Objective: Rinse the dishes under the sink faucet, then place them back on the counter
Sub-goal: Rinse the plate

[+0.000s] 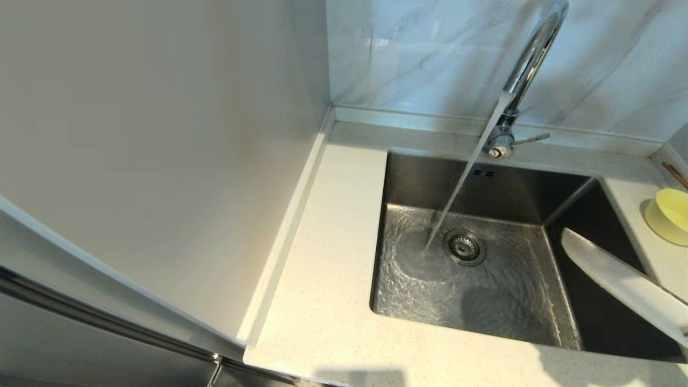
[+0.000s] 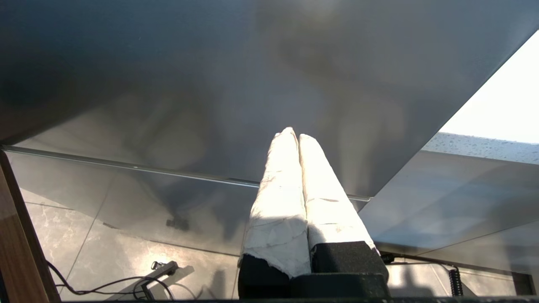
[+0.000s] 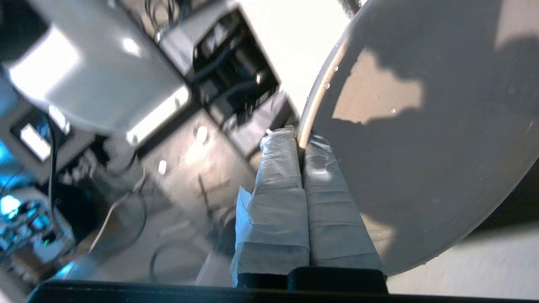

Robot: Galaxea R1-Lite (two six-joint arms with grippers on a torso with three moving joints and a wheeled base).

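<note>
Right gripper (image 3: 300, 141) is clenching the plate (image 1: 618, 277) rim, tilting it over the sink (image 1: 408, 177) at four o'clock; left gripper (image 2: 294, 134) is sitting clenched, empty.

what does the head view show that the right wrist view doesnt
Only the head view shows the faucet running into the sink, plus the yellow bowl and chopsticks on the counter. Only the right wrist view shows the right gripper shut on the plate's rim. Both show the plate.
</note>
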